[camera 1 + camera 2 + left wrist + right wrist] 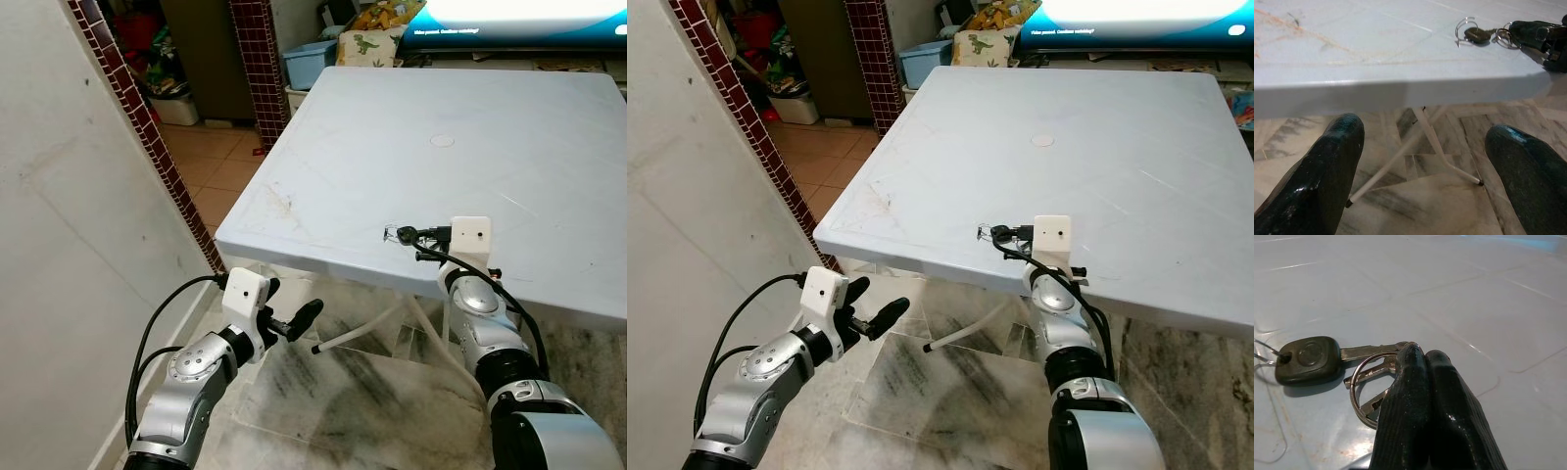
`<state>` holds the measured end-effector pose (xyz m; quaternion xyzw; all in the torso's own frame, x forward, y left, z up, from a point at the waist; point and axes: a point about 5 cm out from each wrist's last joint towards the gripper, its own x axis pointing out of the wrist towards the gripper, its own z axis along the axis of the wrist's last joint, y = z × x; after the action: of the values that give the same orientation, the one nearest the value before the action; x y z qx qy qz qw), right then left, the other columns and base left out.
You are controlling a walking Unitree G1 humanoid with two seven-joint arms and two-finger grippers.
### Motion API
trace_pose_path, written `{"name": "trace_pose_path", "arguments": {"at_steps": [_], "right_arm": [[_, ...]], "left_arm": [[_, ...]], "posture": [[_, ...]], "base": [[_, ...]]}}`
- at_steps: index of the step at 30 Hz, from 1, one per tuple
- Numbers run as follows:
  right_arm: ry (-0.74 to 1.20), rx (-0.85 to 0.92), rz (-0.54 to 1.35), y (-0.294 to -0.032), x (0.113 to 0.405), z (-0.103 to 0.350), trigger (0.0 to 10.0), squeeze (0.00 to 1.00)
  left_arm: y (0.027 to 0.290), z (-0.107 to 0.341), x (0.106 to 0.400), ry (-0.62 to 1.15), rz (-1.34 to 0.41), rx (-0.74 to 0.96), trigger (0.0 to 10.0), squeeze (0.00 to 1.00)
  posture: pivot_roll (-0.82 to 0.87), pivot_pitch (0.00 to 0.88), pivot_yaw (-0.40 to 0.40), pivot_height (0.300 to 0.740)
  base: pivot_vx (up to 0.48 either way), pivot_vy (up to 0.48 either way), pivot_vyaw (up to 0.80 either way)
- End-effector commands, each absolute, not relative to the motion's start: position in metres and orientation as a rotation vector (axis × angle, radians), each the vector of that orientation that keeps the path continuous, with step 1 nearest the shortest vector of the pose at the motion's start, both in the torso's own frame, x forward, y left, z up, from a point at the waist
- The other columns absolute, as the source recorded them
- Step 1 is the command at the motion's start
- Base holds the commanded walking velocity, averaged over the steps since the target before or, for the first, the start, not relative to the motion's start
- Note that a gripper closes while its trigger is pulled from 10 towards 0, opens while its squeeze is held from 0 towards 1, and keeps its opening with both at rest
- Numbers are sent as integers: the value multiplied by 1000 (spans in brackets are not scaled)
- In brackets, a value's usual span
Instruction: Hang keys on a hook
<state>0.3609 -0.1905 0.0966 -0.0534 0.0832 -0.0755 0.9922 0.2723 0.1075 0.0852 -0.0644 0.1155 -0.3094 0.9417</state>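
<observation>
A bunch of keys (1308, 360) with a dark fob and a metal ring lies near the front edge of the white table (392, 127). My right gripper (1425, 352) rests on the tabletop, its two black fingers pressed together on the key ring. From the head the keys (397, 234) lie just left of that gripper (416, 235). My left gripper (289, 311) hangs open in front of the table edge, with nothing between its fingers (1327, 161). In its wrist view the keys (1479, 34) lie up on the tabletop.
A pale wall (59, 245) edged with dark red brick trim (147, 137) stands close on the left. White table legs (362, 333) cross over the marble floor under the table. A blue bin (309, 61) and clutter stand beyond the table's far left corner.
</observation>
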Motion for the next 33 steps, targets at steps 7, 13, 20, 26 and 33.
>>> {"name": "trace_pose_path", "arguments": {"at_steps": [7,13,20,26,33], "right_arm": [[-47,-165,-166,-188,364,132,0,0],[-166,-201,-150,-188,361,156,0,0],[-246,-286,-93,-185,352,171,0,0],[-231,-327,-27,-185,341,169,0,0],[-185,-383,109,-177,319,157,0,0]], "left_arm": [[117,104,285,122,-527,-105,10000,0],[126,117,290,31,-438,-76,10000,0],[134,122,292,-18,-369,-38,10000,0],[139,117,285,-7,-366,-21,10000,0],[151,110,274,17,-340,28,10000,0]], "posture": [[5,0,134,740],[0,0,130,740],[-8,0,125,740],[-16,0,128,740],[-26,0,129,740]], "base": [[0,0,0],[0,0,0],[0,0,0],[0,0,0],[0,0,0]]}}
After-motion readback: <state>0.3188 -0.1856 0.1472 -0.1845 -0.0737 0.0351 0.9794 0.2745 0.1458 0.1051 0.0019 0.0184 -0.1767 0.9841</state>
